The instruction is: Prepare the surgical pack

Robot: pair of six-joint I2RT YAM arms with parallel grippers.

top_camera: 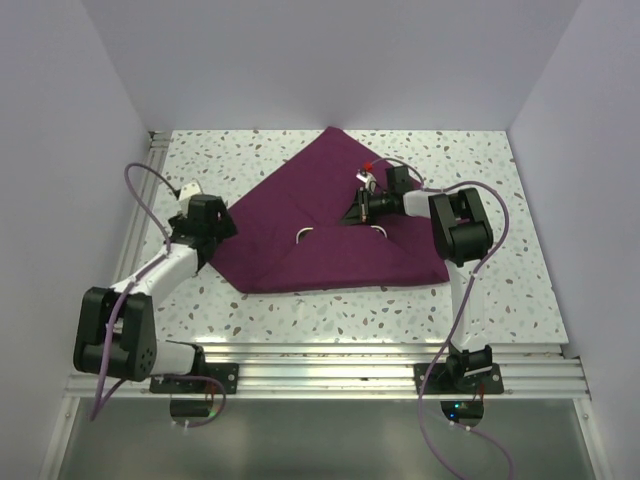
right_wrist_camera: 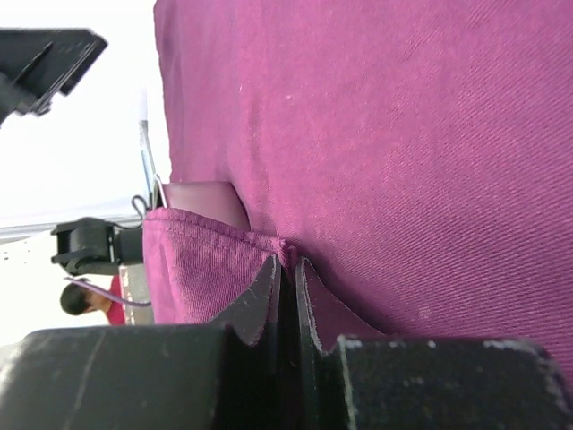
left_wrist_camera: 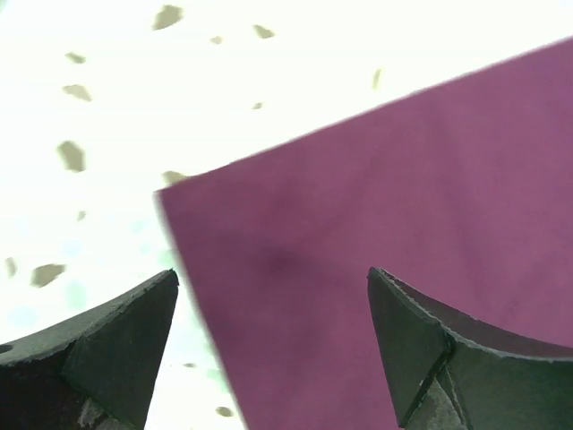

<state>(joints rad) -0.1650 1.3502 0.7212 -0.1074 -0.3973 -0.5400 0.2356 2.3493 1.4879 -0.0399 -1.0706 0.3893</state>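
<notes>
The surgical pack [top_camera: 330,225] is a plum-purple cloth lying partly folded, roughly triangular, in the middle of the speckled table. My left gripper [top_camera: 222,232] hangs open over the cloth's left corner. In the left wrist view that corner [left_wrist_camera: 376,224] lies flat between and below the spread fingers [left_wrist_camera: 125,345], and nothing is held. My right gripper [top_camera: 352,211] reaches in from the right, near the cloth's centre. Its jaws are shut on a raised fold of the cloth's hem [right_wrist_camera: 215,260], pinched at the fingertips of the right gripper [right_wrist_camera: 288,262].
Two curved bits of a shiny dish's rim show from under the folded cloth near its middle. Grey walls close in the table [top_camera: 480,190] at the back and on both sides. A metal rail [top_camera: 330,375] runs along the near edge by the arm bases.
</notes>
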